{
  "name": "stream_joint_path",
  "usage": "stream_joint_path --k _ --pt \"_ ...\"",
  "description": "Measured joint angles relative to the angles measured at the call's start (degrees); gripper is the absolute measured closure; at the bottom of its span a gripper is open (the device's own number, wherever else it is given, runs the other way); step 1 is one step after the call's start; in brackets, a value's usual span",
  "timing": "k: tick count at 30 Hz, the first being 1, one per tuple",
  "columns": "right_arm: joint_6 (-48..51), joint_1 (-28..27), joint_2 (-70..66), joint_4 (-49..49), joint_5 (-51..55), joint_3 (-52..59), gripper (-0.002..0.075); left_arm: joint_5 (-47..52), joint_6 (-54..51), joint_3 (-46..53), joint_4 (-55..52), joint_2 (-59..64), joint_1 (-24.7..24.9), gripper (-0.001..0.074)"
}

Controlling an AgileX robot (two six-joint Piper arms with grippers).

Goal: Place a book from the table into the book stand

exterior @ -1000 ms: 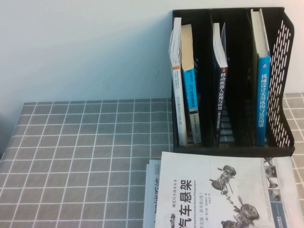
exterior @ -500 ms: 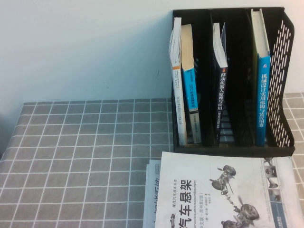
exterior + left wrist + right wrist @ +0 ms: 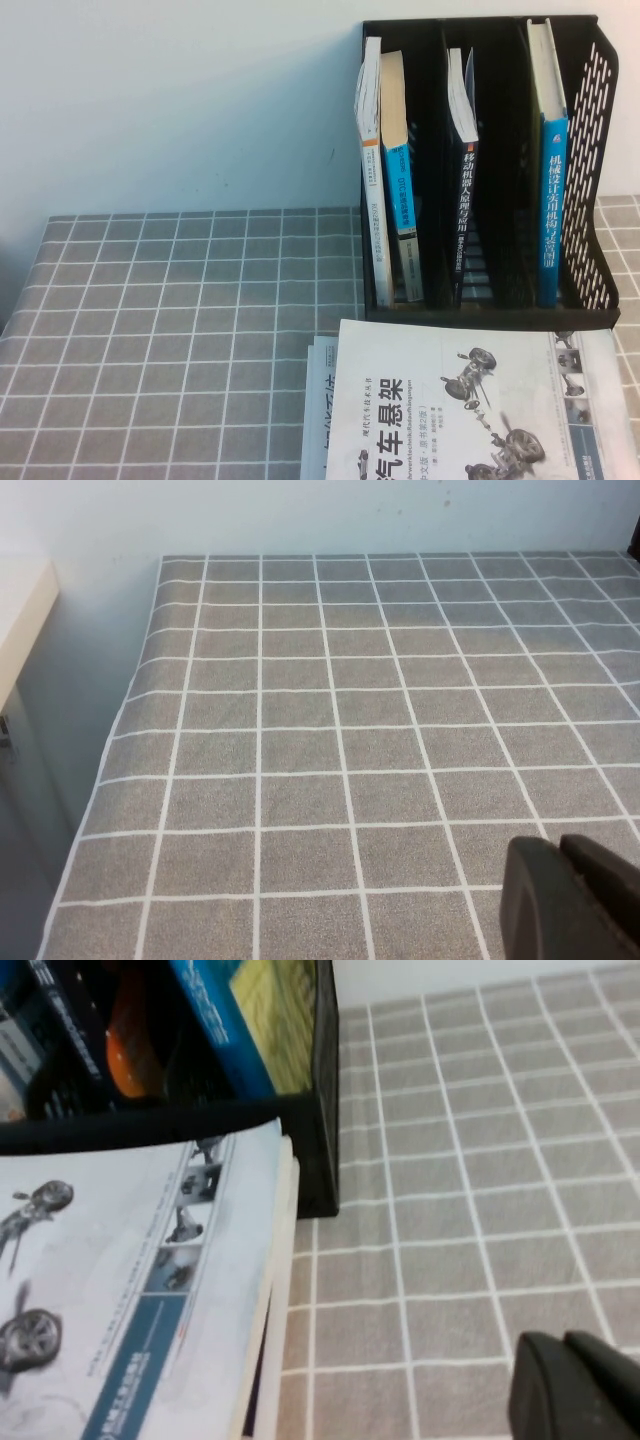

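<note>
The book (image 3: 402, 190), a thick paperback with a blue spine, stands upright in the left slot of the black book stand (image 3: 590, 150), beside a thin white book (image 3: 372, 170). Neither gripper shows in the high view. My left gripper (image 3: 560, 852) is shut and empty, low over bare grey grid table (image 3: 330, 730) near its left edge. My right gripper (image 3: 563, 1345) is shut and empty over the table (image 3: 480, 1160), to the right of the stand's side wall (image 3: 325, 1080).
A white book with car-chassis pictures (image 3: 470, 410) lies on a stack in front of the stand, also in the right wrist view (image 3: 110, 1290). A dark book (image 3: 465, 180) fills the middle slot, a tall blue-spined book (image 3: 552, 200) the right one.
</note>
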State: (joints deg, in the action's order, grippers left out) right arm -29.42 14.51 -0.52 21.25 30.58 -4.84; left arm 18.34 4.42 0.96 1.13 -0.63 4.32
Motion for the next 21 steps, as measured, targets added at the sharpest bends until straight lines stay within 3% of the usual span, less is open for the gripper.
stream_joint_path --k 3,8,10,16,21 --pt "15.6 -6.0 1.1 -8.9 -3.1 0.6 0.073 0.0 0.0 0.0 0.0 0.0 0.0 0.0738" --pt "48.1 -15.6 1.2 -31.0 -19.6 5.6 0.073 0.0 0.0 0.0 0.0 0.0 0.0 0.0738" --pt "53.9 -17.3 1.2 -33.3 -23.3 6.1 0.073 0.0 0.0 0.0 0.0 0.0 0.0 0.0738" --pt "58.1 -18.4 1.2 -23.9 -26.0 6.4 0.073 0.0 0.0 0.0 0.0 0.0 0.0 0.0738" --pt "53.3 -18.4 1.2 -18.0 -25.8 6.5 0.073 0.0 0.0 0.0 0.0 0.0 0.0 0.0738"
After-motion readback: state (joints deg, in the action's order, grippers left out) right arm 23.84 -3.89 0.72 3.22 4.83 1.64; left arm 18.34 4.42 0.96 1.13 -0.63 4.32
